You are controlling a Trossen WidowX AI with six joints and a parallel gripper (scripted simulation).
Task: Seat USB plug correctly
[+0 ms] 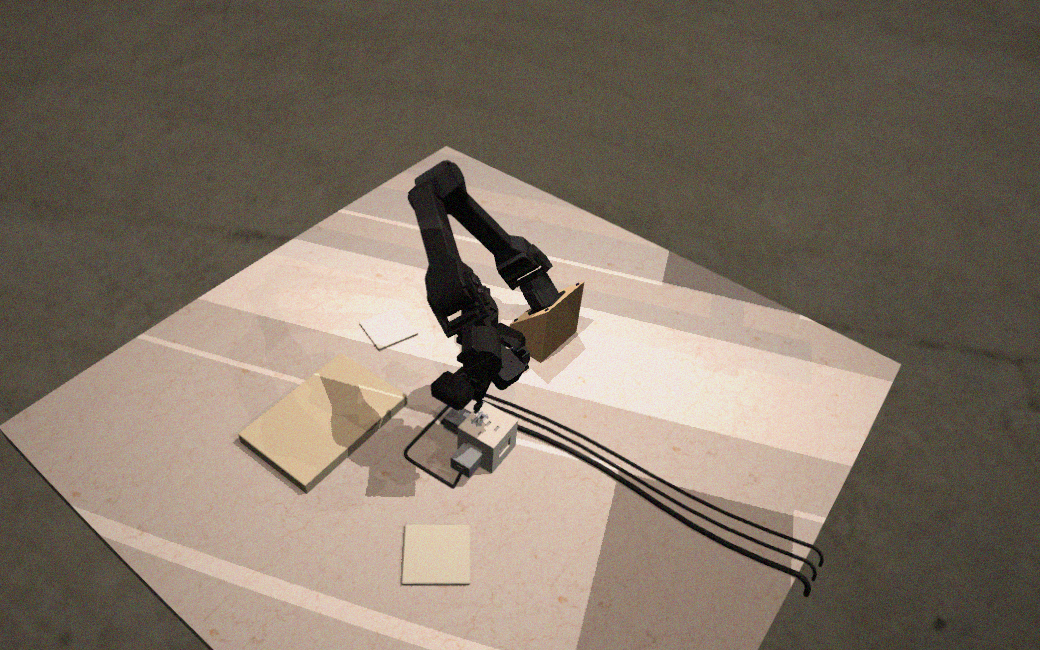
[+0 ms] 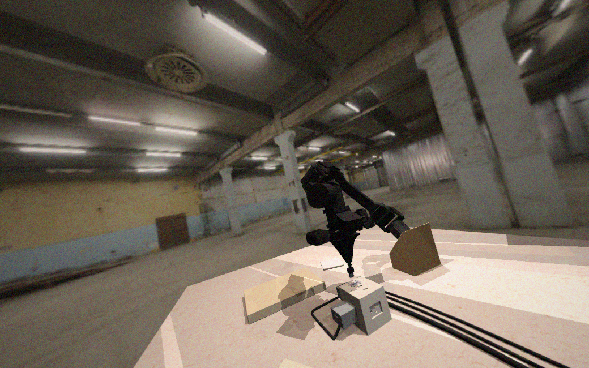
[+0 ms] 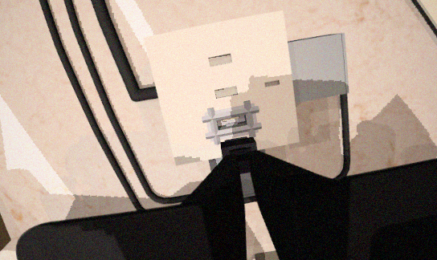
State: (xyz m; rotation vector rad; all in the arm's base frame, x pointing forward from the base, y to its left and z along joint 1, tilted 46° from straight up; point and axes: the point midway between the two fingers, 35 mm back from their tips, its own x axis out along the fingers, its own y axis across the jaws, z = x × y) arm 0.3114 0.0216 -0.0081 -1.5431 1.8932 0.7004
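The pale power cube (image 1: 500,448) (image 2: 370,307) (image 3: 188,72) stands near the middle of the table. Its top socket (image 1: 479,420) (image 2: 355,283) (image 3: 231,122) has a grey cross-shaped frame, and its slot looks open. My gripper (image 1: 476,402) (image 2: 350,269) (image 3: 243,164) hangs straight above that socket, pointing down. It is shut on the small dark USB plug (image 3: 238,144) (image 2: 350,273), which sits just above the socket frame. I cannot tell which way round the plug faces.
A grey adapter (image 1: 466,460) (image 2: 343,315) (image 3: 317,60) with a black looped cord sticks out of the cube's side. Three black cables (image 1: 653,492) (image 2: 461,329) (image 3: 87,108) run off to the table edge. A tan slab (image 1: 322,419) (image 2: 283,292), a brown wedge box (image 1: 552,322) (image 2: 415,251) and two flat tiles (image 1: 387,329) (image 1: 435,553) lie around.
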